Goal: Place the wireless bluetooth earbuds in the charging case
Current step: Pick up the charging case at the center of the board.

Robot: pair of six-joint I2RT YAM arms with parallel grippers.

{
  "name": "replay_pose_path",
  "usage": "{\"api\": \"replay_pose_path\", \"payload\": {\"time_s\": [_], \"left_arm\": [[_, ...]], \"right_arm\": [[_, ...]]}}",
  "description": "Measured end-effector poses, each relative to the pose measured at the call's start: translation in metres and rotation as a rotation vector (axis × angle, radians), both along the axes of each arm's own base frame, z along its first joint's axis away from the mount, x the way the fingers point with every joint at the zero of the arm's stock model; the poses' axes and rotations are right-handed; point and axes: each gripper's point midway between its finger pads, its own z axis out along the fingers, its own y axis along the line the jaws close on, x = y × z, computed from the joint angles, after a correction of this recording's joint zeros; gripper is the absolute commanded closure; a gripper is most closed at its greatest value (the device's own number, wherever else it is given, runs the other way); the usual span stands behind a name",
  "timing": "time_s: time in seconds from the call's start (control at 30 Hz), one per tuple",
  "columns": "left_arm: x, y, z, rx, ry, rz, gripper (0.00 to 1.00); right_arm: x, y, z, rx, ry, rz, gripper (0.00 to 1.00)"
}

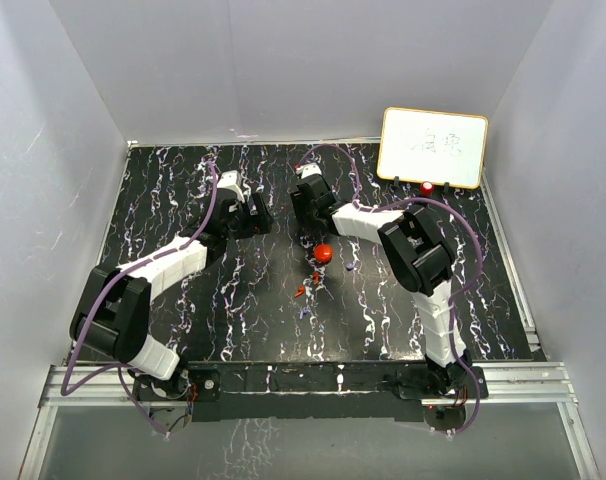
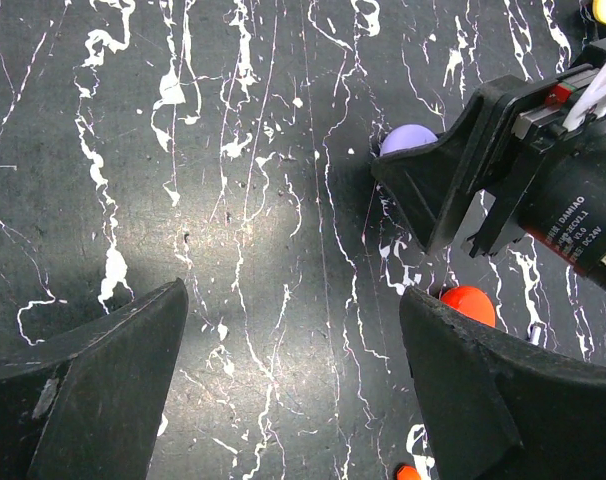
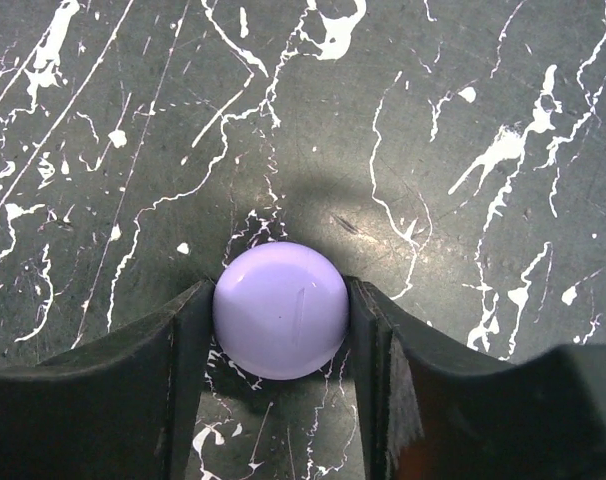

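Black white-veined table bears tiny red earbuds, lavender earbuds, domed lavender case.

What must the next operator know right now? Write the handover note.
Left gripper: open, holding nothing.
Right gripper: closed on the purple case.
Red case sits free beside it; a red earbud and a purple earbud lie loose nearby.
Done: purple case gripped. Left: seat all earbuds in cases.
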Motion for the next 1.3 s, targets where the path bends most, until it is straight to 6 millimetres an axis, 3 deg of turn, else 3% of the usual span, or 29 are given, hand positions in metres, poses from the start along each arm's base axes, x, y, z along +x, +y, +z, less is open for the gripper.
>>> {"api": "replay_pose_path", "payload": {"time_s": [0.1,0.23,0.43,0.5,0.6,0.77,0.87,1.3], "left_arm": [[0.0,0.0,0.0,0.0,0.001,0.0,0.16],[0.0,0.002,0.0,-0.009,0.008,-0.003,0.17],[0.005,0.005,0.009,-0.119,0.017,-0.042,0.23],[0.009,0.008,0.015,-0.183,0.018,-0.059,0.26],[0.015,0.006,0.018,-0.263,0.037,-0.1,0.27],[0.023,-0.023,0.018,-0.392,0.103,-0.217,0.34],[0.019,-0.037,0.013,-0.458,0.149,-0.26,0.35],[0.003,-0.086,0.036,-0.579,0.146,-0.362,0.43]], "right_arm": [[0.0,-0.001,0.0,-0.007,-0.003,0.0,0.68],[0.0,-0.003,0.001,-0.011,-0.03,0.017,0.7],[-0.042,-0.03,0.007,-0.045,-0.06,0.12,0.72],[-0.055,-0.035,0.017,-0.031,-0.093,0.17,0.73],[-0.064,-0.033,0.048,0.023,-0.178,0.237,0.73],[-0.064,-0.016,0.098,0.12,-0.317,0.328,0.73],[-0.07,-0.007,0.113,0.162,-0.353,0.381,0.73],[-0.09,0.015,0.123,0.212,-0.366,0.531,0.76]]}}
